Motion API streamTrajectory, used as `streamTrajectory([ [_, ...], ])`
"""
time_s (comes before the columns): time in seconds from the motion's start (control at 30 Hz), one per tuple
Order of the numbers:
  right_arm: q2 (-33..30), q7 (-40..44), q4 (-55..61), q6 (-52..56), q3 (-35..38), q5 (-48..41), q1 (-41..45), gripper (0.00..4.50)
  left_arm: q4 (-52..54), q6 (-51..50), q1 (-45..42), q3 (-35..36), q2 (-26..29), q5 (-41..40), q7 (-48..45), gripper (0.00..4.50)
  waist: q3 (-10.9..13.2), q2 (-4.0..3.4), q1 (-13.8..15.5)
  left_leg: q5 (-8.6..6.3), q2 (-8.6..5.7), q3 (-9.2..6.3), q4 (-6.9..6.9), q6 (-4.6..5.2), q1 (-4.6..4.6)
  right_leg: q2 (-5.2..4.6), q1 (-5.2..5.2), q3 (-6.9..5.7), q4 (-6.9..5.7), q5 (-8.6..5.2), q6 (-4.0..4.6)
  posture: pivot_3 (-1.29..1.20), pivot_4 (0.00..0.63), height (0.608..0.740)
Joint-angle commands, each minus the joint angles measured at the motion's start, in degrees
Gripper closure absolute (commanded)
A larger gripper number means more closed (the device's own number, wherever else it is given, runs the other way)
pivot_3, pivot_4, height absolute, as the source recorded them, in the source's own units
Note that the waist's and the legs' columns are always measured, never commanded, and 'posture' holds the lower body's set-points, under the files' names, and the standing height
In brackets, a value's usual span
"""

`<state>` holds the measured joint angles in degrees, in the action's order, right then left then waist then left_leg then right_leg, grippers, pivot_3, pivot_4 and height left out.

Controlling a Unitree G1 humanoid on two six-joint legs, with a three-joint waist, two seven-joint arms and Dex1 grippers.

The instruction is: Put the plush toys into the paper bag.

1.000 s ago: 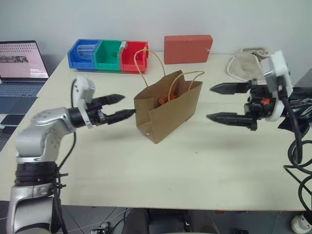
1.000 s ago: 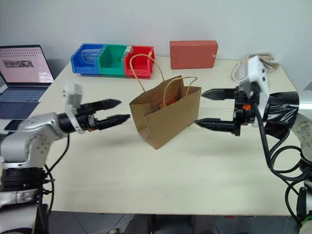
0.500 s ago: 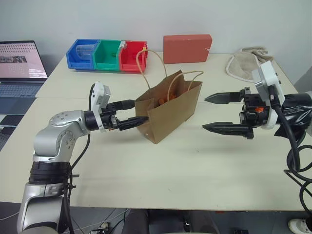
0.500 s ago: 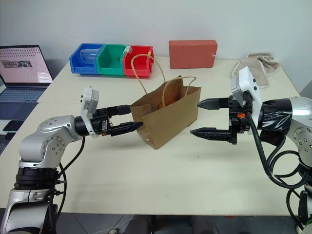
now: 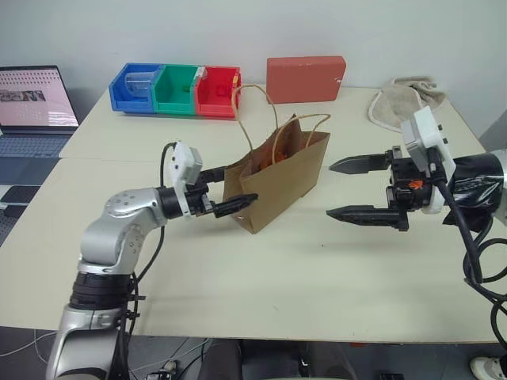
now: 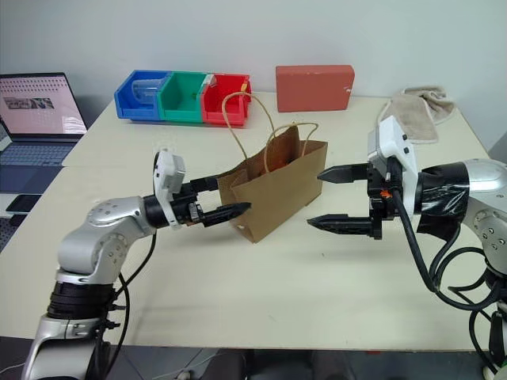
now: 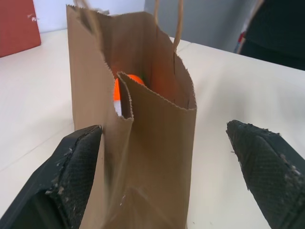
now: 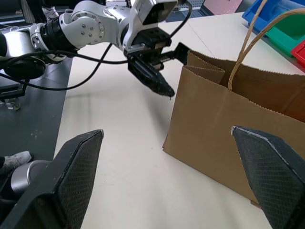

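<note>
The brown paper bag (image 5: pixel 279 180) stands open on the table's middle, handles up. Inside it an orange plush toy (image 7: pixel 126 85) shows, with a bit of white below it; the rest of the toys is hidden by the bag's walls. My left gripper (image 5: pixel 240 184) is open and straddles the bag's left end. One finger (image 7: pixel 80 168) lies against the paper and the other (image 7: pixel 261 167) stands apart from it. My right gripper (image 5: pixel 330 189) is open just right of the bag, level with it, not touching it.
Blue, green and red bins (image 5: pixel 176 89) stand at the back left, a red block (image 5: pixel 305 78) at the back middle, a beige cloth (image 5: pixel 398 100) at the back right. A laptop (image 5: pixel 33 107) sits on the left table.
My left gripper has moved right, from beside the bag to around its left end; the bag's top and handles have leaned slightly right. The right gripper has stayed about where it was.
</note>
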<state>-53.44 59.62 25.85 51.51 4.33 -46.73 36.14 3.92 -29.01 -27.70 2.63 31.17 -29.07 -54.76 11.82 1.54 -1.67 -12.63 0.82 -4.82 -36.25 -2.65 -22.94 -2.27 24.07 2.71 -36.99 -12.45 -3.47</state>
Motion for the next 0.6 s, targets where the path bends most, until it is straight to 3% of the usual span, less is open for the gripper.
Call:
streamTrajectory([
  [0.03, -0.28, -0.52, 2.40, -1.91, 0.05, 0.99, -0.59, 0.00, 0.28, 3.71, -0.67, -0.08, -2.47, 2.23, 4.01, 0.02, 0.00, 0.00, 0.01, 0.00, 0.00, 0.00, 0.00, 0.00, 0.00, 0.00, 0.00, 0.01, -0.01, 0.00, 0.00, 0.00, 0.150, 0.740],
  [0.23, 0.31, -1.59, 3.14, -3.51, -0.71, 2.34, -1.39, 0.00, -0.40, 5.10, -0.34, -0.83, -6.02, 3.61, 6.74, 0.02, 0.00, 0.00, 0.00, 0.00, -0.01, 0.01, -0.01, 0.00, 0.01, 0.00, -0.01, 0.02, -0.01, 0.01, -0.01, 0.00, 0.150, 0.740],
  [0.27, 0.39, -1.72, 3.21, -3.79, -0.82, 2.67, -1.50, 0.00, -0.71, 5.50, -0.26, -1.03, -6.35, 3.94, 6.89, 0.20, 0.00, 0.00, -0.01, 0.00, -0.01, 0.01, -0.01, 0.00, 0.01, 0.00, -0.01, 0.02, -0.01, 0.01, -0.01, 0.00, 0.150, 0.740],
  [0.33, 0.69, -1.85, 3.32, -4.19, -0.97, 3.16, -1.67, 0.00, -1.20, 6.62, -0.07, -1.49, -6.48, 4.40, 6.22, 0.63, 0.00, 0.00, -0.02, 0.00, -0.01, 0.01, -0.01, 0.00, 0.01, 0.00, -0.01, 0.02, -0.01, 0.01, -0.01, 0.00, 0.150, 0.740],
  [0.6, 1.86, -2.85, 3.52, -5.99, -1.93, 4.79, -2.19, 0.00, -4.54, 9.38, -0.71, -2.58, -7.35, 5.94, 6.27, 3.16, 0.00, 0.00, 0.00, 0.00, -0.01, 0.01, -0.02, 0.00, 0.01, 0.00, -0.02, 0.01, -0.01, 0.01, -0.01, 0.00, 0.150, 0.740],
])
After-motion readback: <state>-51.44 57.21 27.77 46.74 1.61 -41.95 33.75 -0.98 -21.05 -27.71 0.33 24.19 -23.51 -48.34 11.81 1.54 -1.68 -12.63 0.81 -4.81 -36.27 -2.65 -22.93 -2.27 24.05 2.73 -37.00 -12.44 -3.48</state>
